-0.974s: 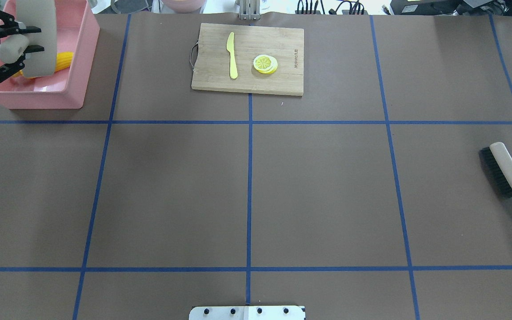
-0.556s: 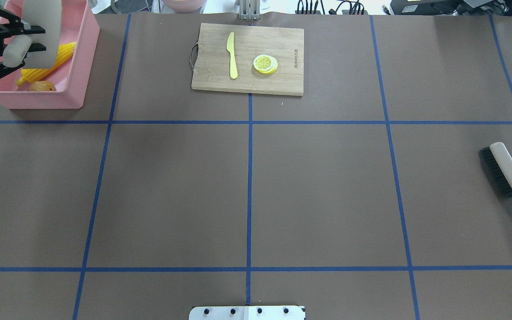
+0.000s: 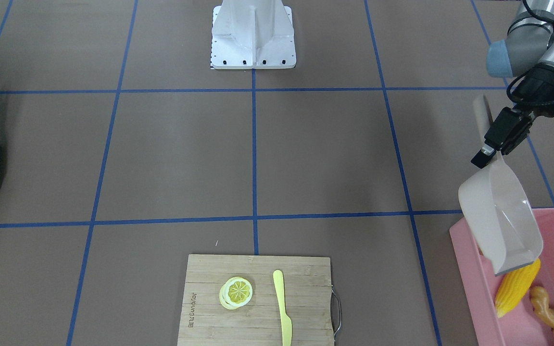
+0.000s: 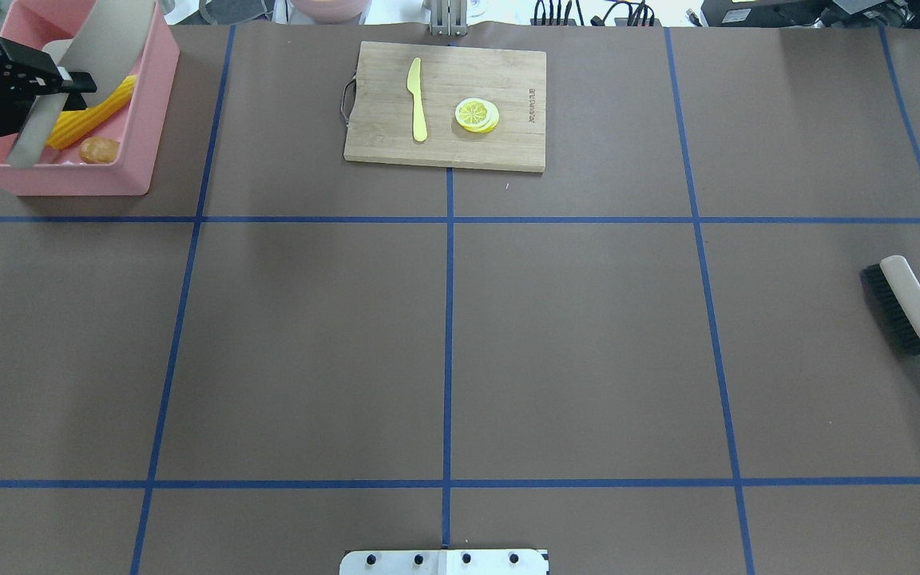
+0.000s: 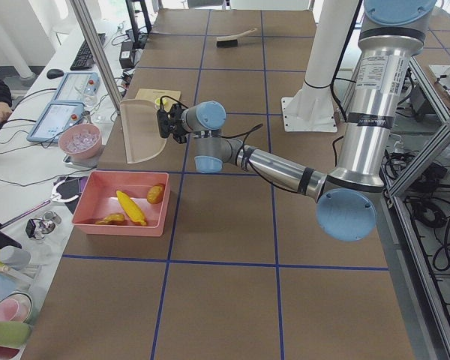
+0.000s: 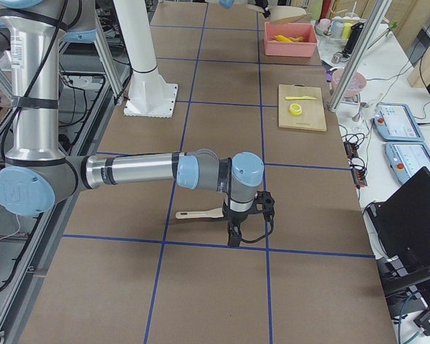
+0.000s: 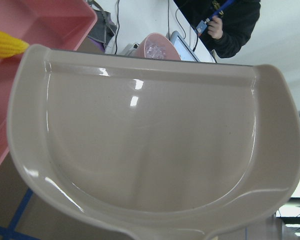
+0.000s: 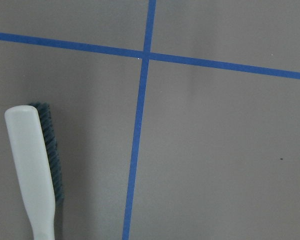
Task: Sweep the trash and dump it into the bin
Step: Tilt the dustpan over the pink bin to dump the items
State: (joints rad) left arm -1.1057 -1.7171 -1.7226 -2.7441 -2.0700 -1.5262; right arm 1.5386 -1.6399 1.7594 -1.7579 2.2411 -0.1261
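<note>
- Spanning every frame: brown table (image 4: 444, 335) with a blue tape grid; no trash visible on it.
- Pink bin (image 4: 158, 96): upper left of the overhead view, lower right of the front-facing view. All three trash items lie inside.
- Beige dustpan (image 3: 500, 216): tilted steeply, mouth down over the bin's upper-left corner in the front-facing view. Its lip is well above the corn, clear of it. The wrist view shows the pan empty. Judgement: dump done.
- Brush (image 4: 903, 307): right edge of the overhead view, lying on the table.
- Trash: corn cob (image 3: 515, 286), ginger root (image 3: 548, 315), potato-like lump (image 4: 98, 149).
- Left gripper (image 3: 488, 151): clamped on the dustpan handle. Risk: a low pull-away could catch the lip on the bin wall or the corn and drag or tip the bin. The tilted handle could also twist in the grip.
- Right gripper (image 6: 234, 233): beside the brush, seen in the side view only; cannot tell its opening.
</note>
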